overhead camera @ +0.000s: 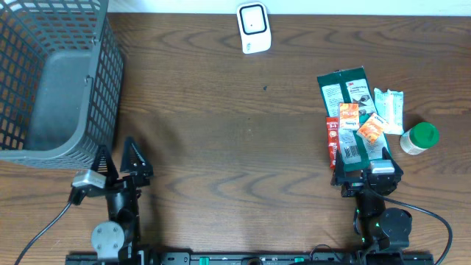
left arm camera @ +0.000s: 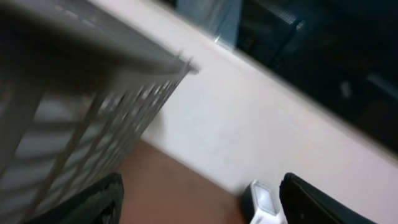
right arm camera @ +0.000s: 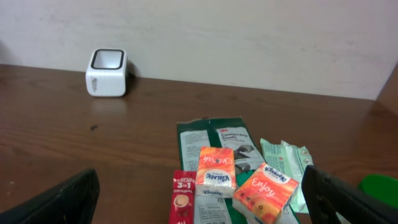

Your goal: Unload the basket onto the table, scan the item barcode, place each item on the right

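Both wide, empty: left fingers, right fingers. Item pile at 3 o'clock on bench, just ahead of right fingers; scanner at 12 o'clock. Tip imo: pinch top orange pack by edges, keep barcode uncovered, face toward scanner.

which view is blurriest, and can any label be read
Left wrist view is blurriest and dim: the basket and the scanner are smeared. Right wrist view is sharp, with the print on the orange tissue pack legible. Overhead view is evenly lit across the table, but labels are too small to read.
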Motion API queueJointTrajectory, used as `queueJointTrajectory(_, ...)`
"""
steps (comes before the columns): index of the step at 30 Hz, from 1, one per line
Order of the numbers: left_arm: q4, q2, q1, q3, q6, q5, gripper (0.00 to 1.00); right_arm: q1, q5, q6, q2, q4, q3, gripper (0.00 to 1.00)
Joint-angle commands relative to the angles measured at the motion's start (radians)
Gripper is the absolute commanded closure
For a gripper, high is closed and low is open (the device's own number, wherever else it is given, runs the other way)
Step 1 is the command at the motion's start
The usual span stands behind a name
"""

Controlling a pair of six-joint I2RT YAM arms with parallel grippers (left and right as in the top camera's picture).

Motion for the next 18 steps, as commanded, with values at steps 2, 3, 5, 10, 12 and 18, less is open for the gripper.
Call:
queueJointTrajectory(2, -0.142, -0.008, 0.004, -0.002, 0.010, -0.010, 0.20, -0.009, -0.008, -0.013, -0.006, -0.005, -0.001, 0.01)
queueJointTrajectory(3, -0.181, -0.008, 0.004, -0.002, 0.010, -0.013, 0.19, -0.009, -0.008, -0.013, -0.006, -0.005, -0.001, 0.01)
queueJointTrajectory(5, -0.248, -0.008, 0.004, -0.002, 0.010, -0.012, 0.20, -0.009, -0.008, -0.013, -0.006, -0.005, -0.001, 0.01)
queueJointTrajectory(10, -0.352, -0.008, 0.004, -0.002, 0.057, 0.005, 0.20, -0.009, -0.008, -0.013, -0.006, -0.005, -0.001, 0.01)
queueJointTrajectory(12, -0.354, -0.008, 0.004, -0.002, 0.140, 0.039, 0.19, -0.009, -0.008, -0.013, -0.006, -0.005, -0.001, 0.01)
queueJointTrajectory(18, -0.350, -0.008, 0.004, -0.002, 0.346, 0.106, 0.19, -0.009, -0.008, -0.013, -0.006, -0.005, -0.001, 0.01)
